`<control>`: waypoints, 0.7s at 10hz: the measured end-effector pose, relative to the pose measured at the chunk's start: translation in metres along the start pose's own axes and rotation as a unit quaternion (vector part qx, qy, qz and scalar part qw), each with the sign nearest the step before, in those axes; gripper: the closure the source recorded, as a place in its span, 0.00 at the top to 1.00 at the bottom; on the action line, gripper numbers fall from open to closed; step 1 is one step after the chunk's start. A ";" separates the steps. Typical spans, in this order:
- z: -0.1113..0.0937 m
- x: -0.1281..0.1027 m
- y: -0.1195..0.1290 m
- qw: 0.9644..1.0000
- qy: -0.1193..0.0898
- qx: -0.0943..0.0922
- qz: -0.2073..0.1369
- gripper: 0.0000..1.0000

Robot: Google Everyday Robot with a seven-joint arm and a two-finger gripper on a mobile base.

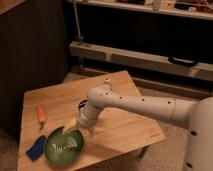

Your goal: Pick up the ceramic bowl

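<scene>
The jaws stand apart. Your ceramic bowl (59, 149) sits near the front left corner of the wooden table (127, 131), with the gripper (75, 128) down at its far rim. A flat blue piece (36, 149) lies just left of the bowl, and an orange item (42, 114) lies farther back. The white arm (145, 104) reaches in from the right.

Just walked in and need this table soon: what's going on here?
A white robot arm reaches across the wooden table, its gripper at the far rim of the green ceramic bowl. The bowl sits on the table, not yet lifted. A blue sponge lies beside it.
</scene>
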 end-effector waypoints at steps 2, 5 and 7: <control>0.010 -0.001 0.003 1.000 -0.006 0.000 0.003 0.80; 0.022 0.001 0.001 1.000 -0.014 0.003 0.004 0.80; 0.026 0.002 0.002 1.000 -0.020 0.001 0.006 0.80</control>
